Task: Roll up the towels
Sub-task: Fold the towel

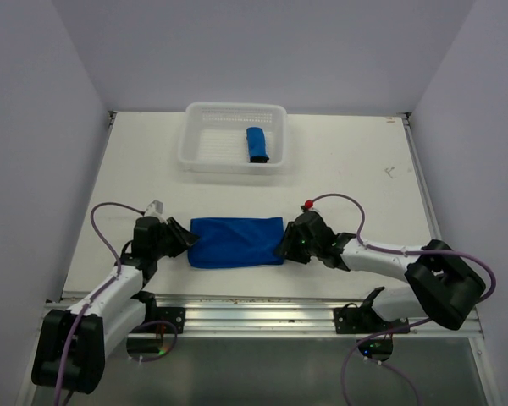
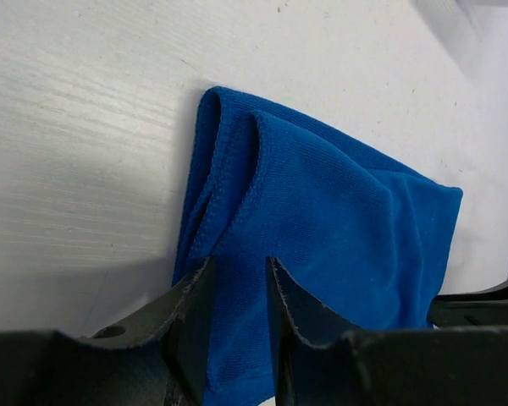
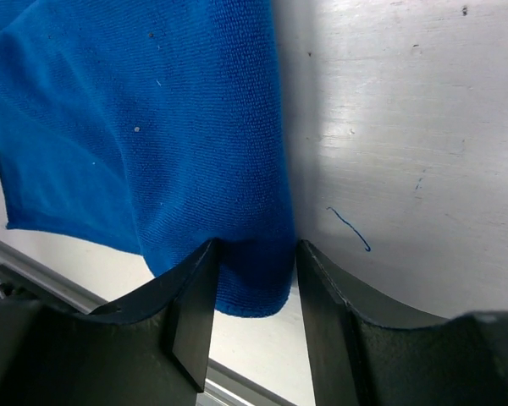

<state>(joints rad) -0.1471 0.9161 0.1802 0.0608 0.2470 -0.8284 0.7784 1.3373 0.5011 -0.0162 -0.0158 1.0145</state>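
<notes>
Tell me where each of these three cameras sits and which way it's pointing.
Top external: high behind the robot, looking down on the table, basket, rolled towel and flat towel; left arm and right arm show.
Left wrist: on the left arm, facing the flat towel's left end; left gripper shows.
Right wrist: on the right arm, facing its right end; right gripper shows.
Shared: both wrist views see the flat towel.

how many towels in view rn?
2. One rolled towel sits in the white basket at the far edge. One flat towel lies at the near edge, with the left tool and right tool at its ends. None appears hidden.
</notes>
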